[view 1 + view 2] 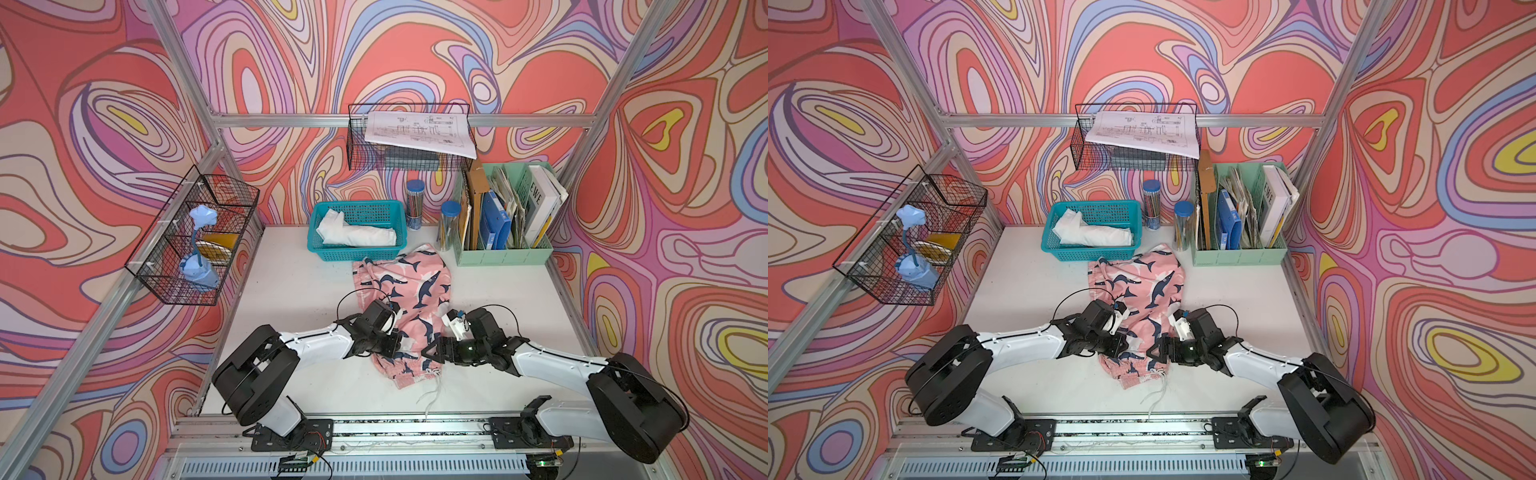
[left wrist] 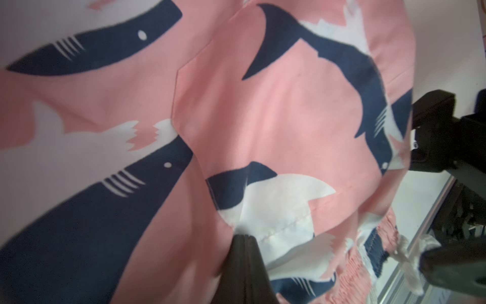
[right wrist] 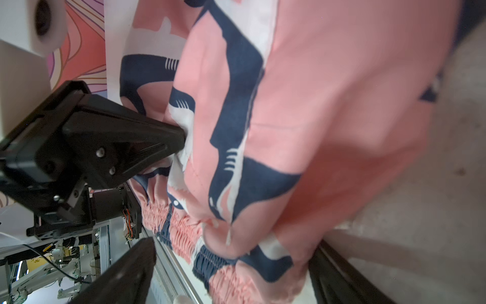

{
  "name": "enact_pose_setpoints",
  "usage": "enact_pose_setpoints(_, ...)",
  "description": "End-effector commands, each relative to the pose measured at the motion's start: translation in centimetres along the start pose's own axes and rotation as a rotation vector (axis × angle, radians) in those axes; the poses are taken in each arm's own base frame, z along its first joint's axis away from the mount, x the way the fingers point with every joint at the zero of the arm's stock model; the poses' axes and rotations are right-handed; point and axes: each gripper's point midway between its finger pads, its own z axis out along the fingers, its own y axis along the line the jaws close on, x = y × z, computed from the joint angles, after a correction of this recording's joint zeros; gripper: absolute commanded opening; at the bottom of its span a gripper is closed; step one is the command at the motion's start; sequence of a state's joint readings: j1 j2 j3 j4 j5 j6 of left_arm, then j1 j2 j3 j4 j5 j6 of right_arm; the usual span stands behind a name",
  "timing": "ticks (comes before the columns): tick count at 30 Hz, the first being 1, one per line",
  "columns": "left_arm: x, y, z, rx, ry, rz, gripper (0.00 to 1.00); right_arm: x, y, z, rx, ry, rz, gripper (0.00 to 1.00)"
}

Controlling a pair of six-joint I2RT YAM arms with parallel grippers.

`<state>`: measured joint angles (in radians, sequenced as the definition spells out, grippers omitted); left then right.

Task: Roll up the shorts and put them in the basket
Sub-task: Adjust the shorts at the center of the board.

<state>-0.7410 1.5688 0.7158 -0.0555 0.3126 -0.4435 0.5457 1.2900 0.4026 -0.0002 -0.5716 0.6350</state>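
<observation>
Pink shark-print fabric shorts (image 1: 405,291) lie rumpled mid white tabletop (image 1: 291,299), betw. the two arms. Long axis runs near-far. Gathered elastic waistband (image 1: 409,376) is at the near end twd the robot base. Leg hems are at the far end, just short of the teal plastic mesh basket (image 1: 353,252). Thin white drawstring (image 1: 433,392) trails off the waistband twd the base rail.

Left gripper (image 1: 398,343) is closed tight, pinching a fold on the shorts' left side just past the waistband. Its wrist view shows cloth puckered right at the gripper (image 2: 244,237).

Right gripper (image 1: 430,353) is spread wide and holds nothing. Jaws straddle the shorts' right edge near the waistband. Cloth sits betw. them in the right wrist view (image 3: 234,243), not clamped.

Key relation: both grippers are at the same near end, facing each other across the short axis. Bulk of the shorts lies away from them twd the far wall.

IMO the roll goes along the long axis, waistband → hems, so right only needs to close where it is to match left. Neither arm is nearer. Left is the one w/ cloth in hand.
</observation>
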Motion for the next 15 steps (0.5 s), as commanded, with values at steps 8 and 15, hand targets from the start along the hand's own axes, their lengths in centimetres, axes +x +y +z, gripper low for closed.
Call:
enact_pose_setpoints(8, 0.4, 0.0, 1.2, 0.012, 0.032, 0.013, 0.00, 5.1, -2.8, 0.6, 0.085, 0.151, 0.178, 0.83)
enact_pose_setpoints(15, 0.8, -0.1, 1.4, 0.031, 0.028, 0.005, 0.00, 5.5, -3.8, 2.0, 0.114, 0.145, 0.228, 0.84)
